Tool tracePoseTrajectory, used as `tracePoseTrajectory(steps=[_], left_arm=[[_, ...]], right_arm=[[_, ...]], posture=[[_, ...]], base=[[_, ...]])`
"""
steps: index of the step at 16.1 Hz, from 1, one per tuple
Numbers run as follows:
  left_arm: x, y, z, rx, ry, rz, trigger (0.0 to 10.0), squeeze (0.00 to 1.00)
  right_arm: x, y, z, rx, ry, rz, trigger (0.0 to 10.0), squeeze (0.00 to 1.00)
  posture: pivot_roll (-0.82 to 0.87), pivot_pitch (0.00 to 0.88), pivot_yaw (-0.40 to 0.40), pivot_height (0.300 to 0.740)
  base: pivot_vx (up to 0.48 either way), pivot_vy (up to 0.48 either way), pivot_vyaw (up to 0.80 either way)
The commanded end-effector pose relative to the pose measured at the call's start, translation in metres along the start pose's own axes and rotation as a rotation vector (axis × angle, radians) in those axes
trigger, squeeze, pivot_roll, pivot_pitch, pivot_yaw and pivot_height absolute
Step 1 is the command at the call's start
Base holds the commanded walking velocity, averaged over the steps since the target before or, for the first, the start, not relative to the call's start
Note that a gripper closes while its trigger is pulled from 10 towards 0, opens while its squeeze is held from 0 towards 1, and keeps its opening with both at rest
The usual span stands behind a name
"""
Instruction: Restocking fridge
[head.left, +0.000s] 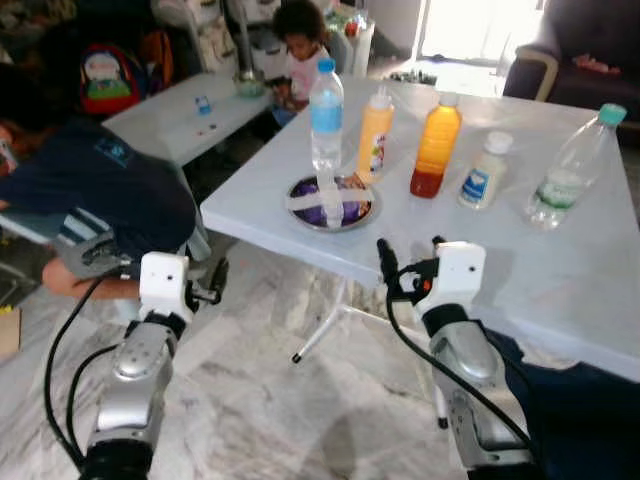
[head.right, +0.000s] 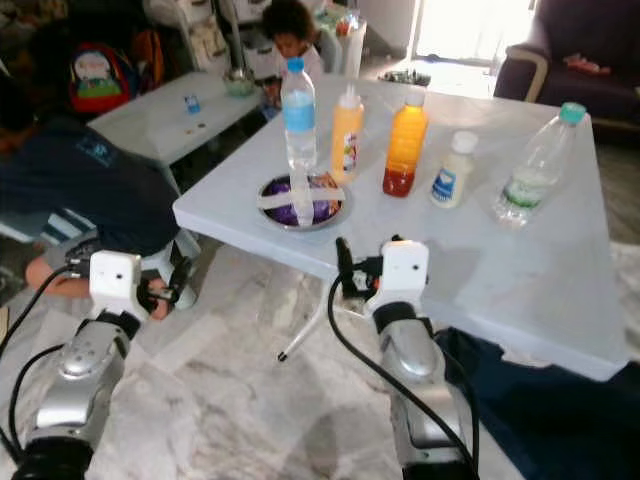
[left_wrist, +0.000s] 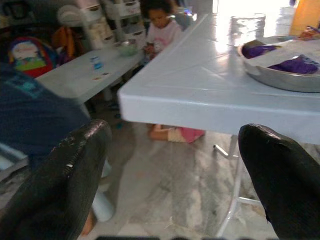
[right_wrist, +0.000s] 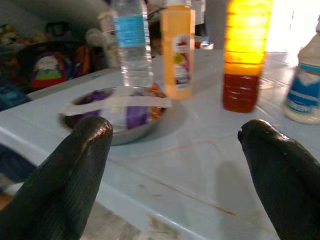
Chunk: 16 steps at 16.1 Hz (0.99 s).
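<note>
A white table carries a row of bottles: a water bottle with a blue label, a yellow squeeze bottle, an orange juice bottle, a small white bottle and a clear green-capped bottle. In front of the water bottle sits a metal dish with purple contents under strips of tape. My right gripper is open at the table's near edge, facing the dish. My left gripper is open and empty, slightly higher than the tabletop and left of its near corner.
A person in a dark blue shirt bends low at the left, close to my left arm. A child sits beyond the table beside a low white table. A dark sofa stands at the back right. Marble floor lies below.
</note>
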<state>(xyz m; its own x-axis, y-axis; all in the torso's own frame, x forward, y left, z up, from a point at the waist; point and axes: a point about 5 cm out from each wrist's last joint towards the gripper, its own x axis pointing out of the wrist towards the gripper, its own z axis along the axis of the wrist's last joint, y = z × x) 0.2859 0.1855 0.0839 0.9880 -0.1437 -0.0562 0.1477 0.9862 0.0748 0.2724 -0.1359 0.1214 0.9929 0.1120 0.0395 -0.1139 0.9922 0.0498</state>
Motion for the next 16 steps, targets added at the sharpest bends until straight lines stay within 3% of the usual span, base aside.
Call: tracePoseTrajectory(steps=[1,6,8,12,16], left_arm=[[0.003,-0.005,0.007,0.025,-0.033,-0.019,10.0,0.00],[0.007,-0.006,0.012,0.040,-0.047,-0.033,10.0,0.00],[0.007,-0.007,0.010,0.007,-0.034,-0.014,10.0,0.00],[0.009,-0.012,0.011,0.020,-0.033,-0.048,10.0,0.00],[0.009,-0.010,0.018,0.016,-0.066,-0.095,10.0,0.00]], right_arm=[[0.001,-0.004,0.007,-0.009,-0.027,-0.019,10.0,0.00],[0.009,-0.007,0.014,-0.020,-0.052,-0.031,10.0,0.00],[0.008,-0.009,0.013,-0.021,-0.050,-0.041,10.0,0.00],[0.007,-0.016,0.011,-0.007,-0.030,-0.145,10.0,0.00],[0.008,-0.021,0.007,0.022,-0.003,-0.172,10.0,0.00]], posture=[[-0.02,0.007,0.034,0.740],[-0.01,0.005,0.035,0.740],[-0.01,0.001,0.038,0.740],[-0.02,0.012,0.038,0.740],[-0.02,0.016,0.036,0.740]], base=[[0.000,0.424,0.00],[0.281,0.388,0.00],[0.296,0.379,0.00],[0.000,0.000,0.00],[0.000,0.000,-0.71]])
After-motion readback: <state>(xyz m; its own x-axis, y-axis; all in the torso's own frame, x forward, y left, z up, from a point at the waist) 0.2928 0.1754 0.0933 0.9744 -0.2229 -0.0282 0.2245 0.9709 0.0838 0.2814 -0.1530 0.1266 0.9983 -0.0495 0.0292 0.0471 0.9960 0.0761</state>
